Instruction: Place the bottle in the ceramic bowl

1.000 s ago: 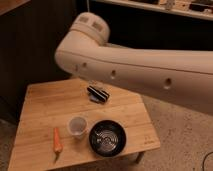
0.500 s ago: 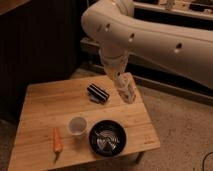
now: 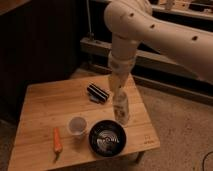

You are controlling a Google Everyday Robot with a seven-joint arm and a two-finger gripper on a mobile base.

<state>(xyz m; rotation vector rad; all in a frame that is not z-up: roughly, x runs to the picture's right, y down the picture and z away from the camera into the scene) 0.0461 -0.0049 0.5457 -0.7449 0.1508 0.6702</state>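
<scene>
The whitish bottle (image 3: 121,111) hangs upright from my gripper (image 3: 119,96), which is shut on its top. The white arm comes down from the upper right. The bottle's base is just above the far right rim of the ceramic bowl (image 3: 107,137), a black shallow bowl with white spiral lines near the table's front edge. The bowl holds nothing.
A small white cup (image 3: 77,125) stands just left of the bowl. An orange carrot (image 3: 57,140) lies further left. A black striped object (image 3: 98,92) lies behind the bottle on the wooden table (image 3: 45,105). Dark cabinets stand behind, and the floor is to the right.
The arm has shifted to the right, lowering the bottle from above the table's back right towards the bowl's rim.
</scene>
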